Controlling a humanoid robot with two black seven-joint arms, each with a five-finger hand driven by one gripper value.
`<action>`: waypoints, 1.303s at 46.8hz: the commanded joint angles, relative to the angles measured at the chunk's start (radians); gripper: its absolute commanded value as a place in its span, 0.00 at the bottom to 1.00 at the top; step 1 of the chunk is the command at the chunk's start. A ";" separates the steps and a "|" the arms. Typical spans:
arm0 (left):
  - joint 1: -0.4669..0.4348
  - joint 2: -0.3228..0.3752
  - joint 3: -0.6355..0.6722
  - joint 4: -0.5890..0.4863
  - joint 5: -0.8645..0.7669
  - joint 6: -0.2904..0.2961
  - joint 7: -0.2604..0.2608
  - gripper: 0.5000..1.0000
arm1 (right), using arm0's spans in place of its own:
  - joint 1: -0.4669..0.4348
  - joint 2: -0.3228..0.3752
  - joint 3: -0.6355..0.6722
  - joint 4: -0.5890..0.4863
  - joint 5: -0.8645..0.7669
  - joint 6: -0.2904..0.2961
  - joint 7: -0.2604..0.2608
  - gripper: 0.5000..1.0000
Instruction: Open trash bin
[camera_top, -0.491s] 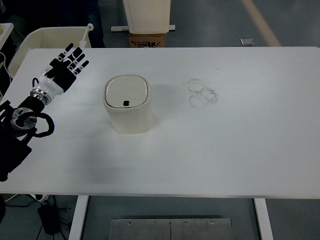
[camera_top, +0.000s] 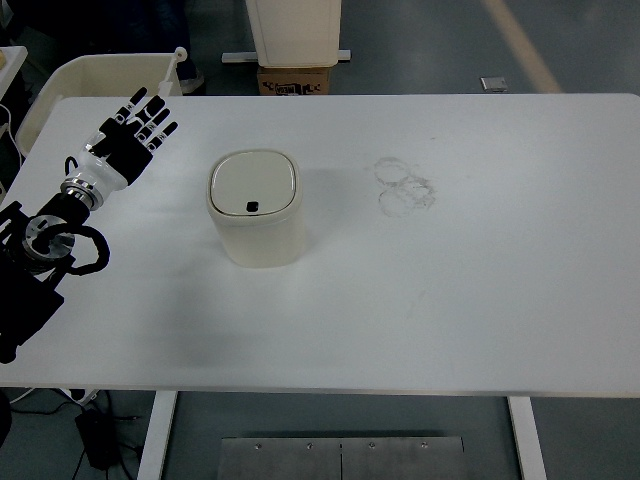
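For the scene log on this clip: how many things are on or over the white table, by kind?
Trash bin, cream, lid closed: 1
Robot hand, the left hand, fingers spread, holding nothing: 1
Ring-shaped marks on the table: cannot count exactly, a few overlapping
Total: 2 things, marks aside.
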 joint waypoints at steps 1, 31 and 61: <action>-0.002 -0.001 0.000 0.000 -0.001 0.001 0.001 1.00 | 0.000 0.000 0.000 0.000 0.000 0.000 0.000 0.99; -0.005 0.001 0.000 0.000 -0.004 0.001 0.001 1.00 | 0.000 0.000 0.000 0.000 0.000 0.000 0.000 0.98; -0.019 0.022 0.002 -0.002 0.010 0.041 0.002 1.00 | 0.000 0.000 0.000 0.000 0.000 0.000 0.000 0.99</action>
